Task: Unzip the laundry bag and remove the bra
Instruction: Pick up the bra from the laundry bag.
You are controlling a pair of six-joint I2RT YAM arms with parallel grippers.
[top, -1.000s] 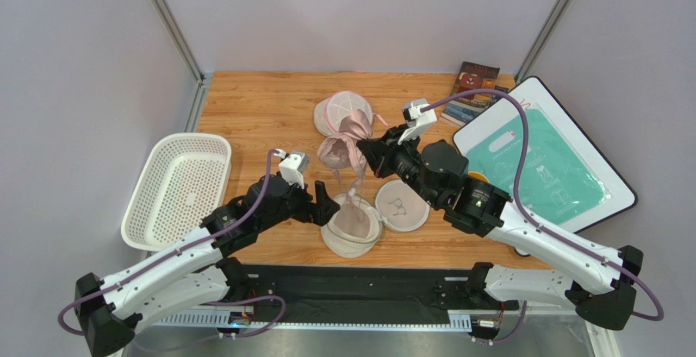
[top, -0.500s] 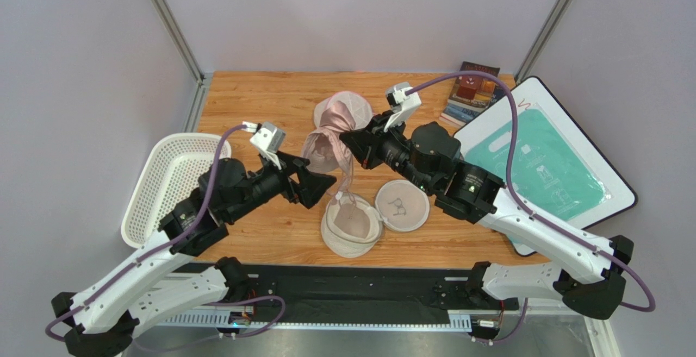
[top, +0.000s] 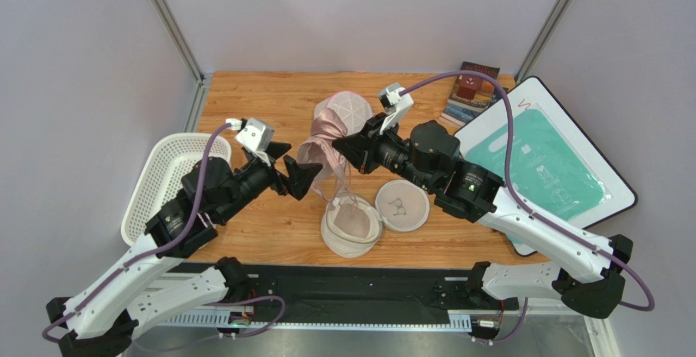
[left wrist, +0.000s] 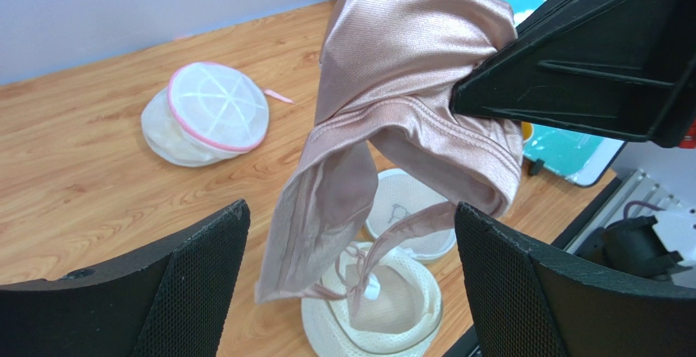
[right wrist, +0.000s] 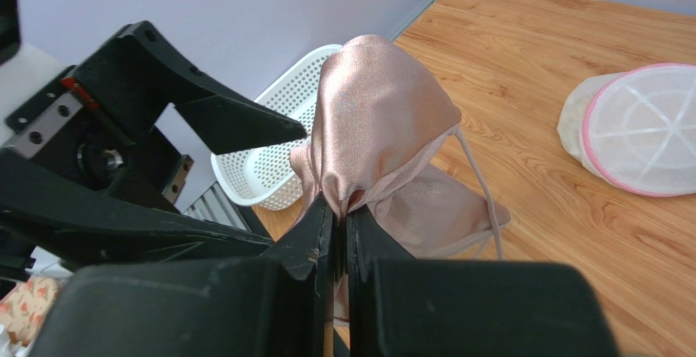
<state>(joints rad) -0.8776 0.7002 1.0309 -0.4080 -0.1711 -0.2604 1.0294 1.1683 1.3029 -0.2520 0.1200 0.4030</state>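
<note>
The laundry bag (top: 351, 228) lies unzipped on the table, and its lid with the bra pictogram (top: 402, 204) is flipped to the right. My right gripper (top: 350, 147) is shut on the dusty pink bra (top: 321, 149) and holds it in the air above the bag. The bra's thin straps hang down into the bag. My left gripper (top: 292, 166) is open and empty, just left of the hanging bra. In the left wrist view the bra (left wrist: 392, 72) hangs between my open fingers above the bag (left wrist: 372, 312). In the right wrist view the fingers (right wrist: 341, 218) pinch the bra (right wrist: 376, 112).
A white perforated basket (top: 176, 186) stands at the left. A round mesh pouch with pink trim (top: 350, 106) lies behind the bra. A white board with a teal packet (top: 543, 157) and some books (top: 472, 88) sit at the back right.
My left gripper has risen from the bag's rim, jaws wide. My right gripper has lifted the bra higher and to the left.
</note>
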